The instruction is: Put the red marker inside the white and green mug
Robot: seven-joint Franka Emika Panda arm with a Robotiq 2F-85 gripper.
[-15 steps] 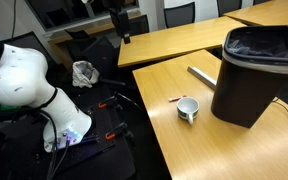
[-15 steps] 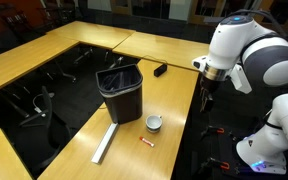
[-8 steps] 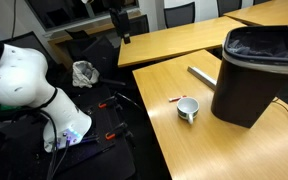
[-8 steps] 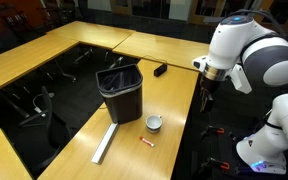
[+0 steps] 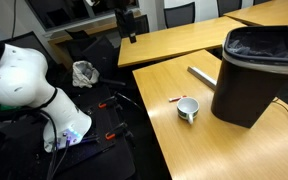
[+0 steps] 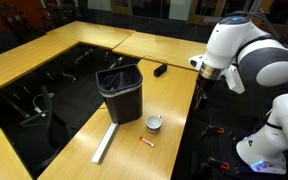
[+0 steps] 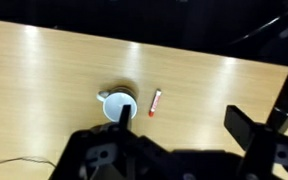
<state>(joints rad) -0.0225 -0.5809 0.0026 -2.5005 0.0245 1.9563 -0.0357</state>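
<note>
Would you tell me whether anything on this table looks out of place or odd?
Nothing looks spilled or damaged. The oddity is the black bin standing on the table, near the white and green mug, rather than on a floor. The red marker lies loose beside the mug; a grey-white tube lies by the bin.

Bin: a big black bin (image 5: 256, 75) stood upright on the desk (image 5: 214, 150), with a clear bag inside it.
Tube: a long grey-white tube (image 5: 202, 75) lay flat on the desk, just beside the bin.
Small thing: a little black thing (image 6: 160, 70) sat on the desk, well apart from the bin.
Nearby: a crumpled white bag (image 5: 84, 72) lay on a chair, and some red-handled tools (image 5: 112, 135) were clamped to the robot's dark stand.
Chairs: dark chairs (image 5: 180, 13) stood behind the desk.
</note>
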